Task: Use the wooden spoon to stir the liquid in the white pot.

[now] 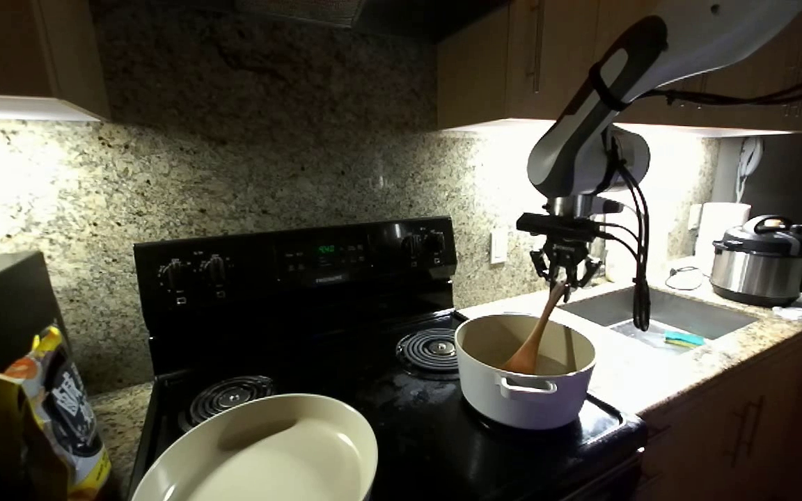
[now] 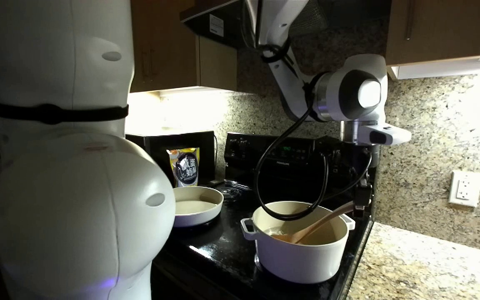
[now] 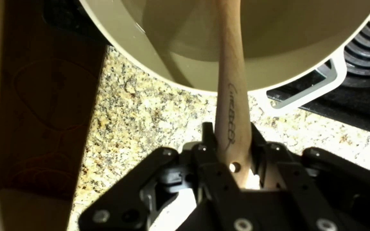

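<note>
The white pot (image 1: 481, 386) stands on the front burner beside the counter. It shows in an exterior view (image 2: 298, 264) and partly in the wrist view (image 3: 201, 75). Tan liquid (image 3: 189, 43) lies in its bottom, partly shaded. The wooden spoon (image 1: 542, 323) leans in the pot with its head down inside; it also shows in an exterior view (image 2: 321, 222). Its handle (image 3: 231, 80) crosses above the rim in the wrist view, where the head is out of frame. My gripper (image 1: 560, 284), also in the wrist view (image 3: 231, 134), is shut on the handle's top end, above the pot rim.
A cream oval dish (image 1: 262, 452) sits on the stove (image 1: 408, 431). A sink (image 1: 686, 306) and a steel cooker (image 1: 756, 271) are on the granite counter (image 2: 423, 258). A snack bag (image 1: 63, 410) stands at the stove's left side. Black cable (image 2: 261, 175) loops from the arm over the pot.
</note>
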`<state>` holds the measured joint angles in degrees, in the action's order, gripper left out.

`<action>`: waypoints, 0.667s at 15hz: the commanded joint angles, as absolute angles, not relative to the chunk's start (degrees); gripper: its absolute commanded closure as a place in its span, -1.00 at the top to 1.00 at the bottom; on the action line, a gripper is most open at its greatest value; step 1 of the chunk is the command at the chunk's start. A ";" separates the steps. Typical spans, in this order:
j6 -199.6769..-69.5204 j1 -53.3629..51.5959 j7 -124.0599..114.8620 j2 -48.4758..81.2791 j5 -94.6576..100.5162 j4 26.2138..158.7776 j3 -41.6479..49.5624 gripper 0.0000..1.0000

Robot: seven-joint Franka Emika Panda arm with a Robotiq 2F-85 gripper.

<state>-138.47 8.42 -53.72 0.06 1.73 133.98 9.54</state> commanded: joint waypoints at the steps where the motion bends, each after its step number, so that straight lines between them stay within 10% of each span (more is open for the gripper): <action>1: -137.81 7.46 -54.27 -1.60 5.46 135.62 8.18 -0.87; 10: -139.06 9.48 -54.64 -4.23 8.64 136.70 9.64 -0.87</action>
